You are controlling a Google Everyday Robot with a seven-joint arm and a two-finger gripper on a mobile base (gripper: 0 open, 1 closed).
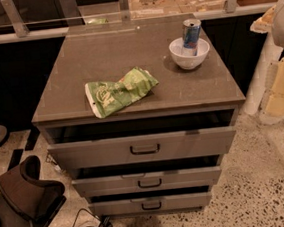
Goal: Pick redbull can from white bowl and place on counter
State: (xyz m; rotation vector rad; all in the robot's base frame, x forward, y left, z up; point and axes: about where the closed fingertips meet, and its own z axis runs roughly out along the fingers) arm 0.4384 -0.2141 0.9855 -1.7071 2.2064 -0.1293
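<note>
Redbull can is seen standing in the white bowl toward the right rear of the counter. A crumpled green snack bag is laid left of the bowl, apart from it, near the front edge. Three drawers below are pulled partly out. The gripper is held right of the counter, well apart from the can; whether it is spread or closed cannot be told.

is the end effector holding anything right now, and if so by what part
Nothing is held. The end effector hangs right of the counter, apart from the redbull can, which stands in the white bowl.
</note>
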